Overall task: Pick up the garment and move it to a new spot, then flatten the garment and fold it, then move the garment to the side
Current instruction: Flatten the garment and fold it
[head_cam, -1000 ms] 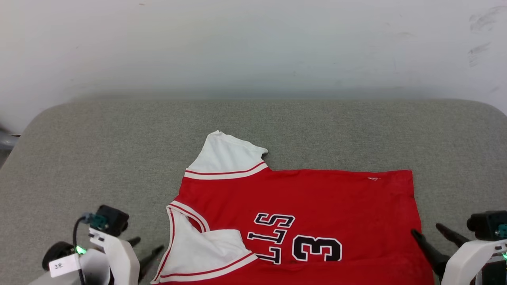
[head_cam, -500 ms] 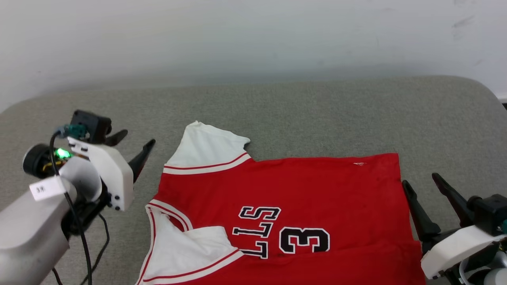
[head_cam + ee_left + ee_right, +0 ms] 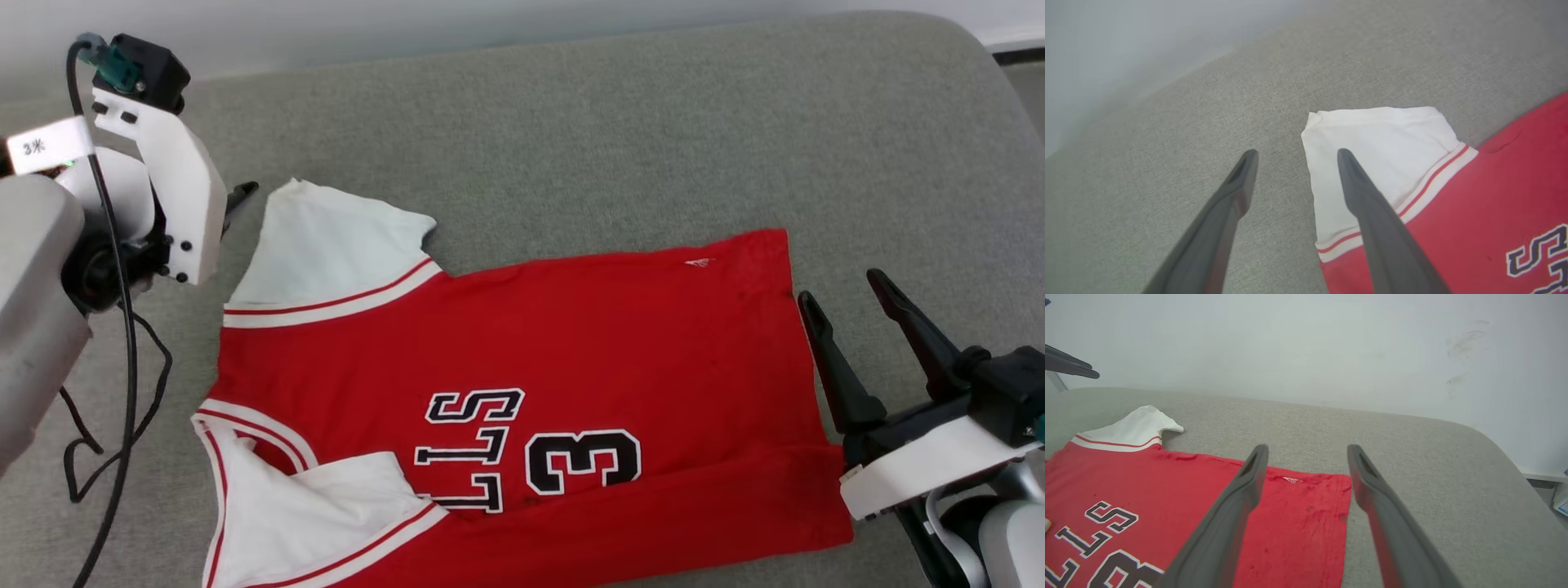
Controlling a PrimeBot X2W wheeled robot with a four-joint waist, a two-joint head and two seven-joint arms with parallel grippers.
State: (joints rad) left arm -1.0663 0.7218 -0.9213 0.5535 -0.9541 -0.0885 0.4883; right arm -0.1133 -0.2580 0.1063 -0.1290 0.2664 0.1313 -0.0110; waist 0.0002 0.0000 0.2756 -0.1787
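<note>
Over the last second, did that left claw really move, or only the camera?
Yes. The left gripper went forward along the garment, from beside its collar up to its far white sleeve.

The left hand (image 3: 1294, 153) has two long, dark grey fingers that taper to blunt tips, each with a shallow groove along its inner face. Behind it sits a white, flat-sided plastic bracket (image 3: 184, 188) with small dark screw holes near its lower edge, topped by a black camera block (image 3: 145, 67) with a teal plug. A thin black cable (image 3: 128, 310) trails from that plug past a pale grey forearm (image 3: 33, 286) — a white paper tag (image 3: 45, 145) with small black marks sits beside it. The right hand (image 3: 839, 287) looks alike: dark fingers, a white bracket (image 3: 931, 465), a black block (image 3: 1008, 392).
</note>
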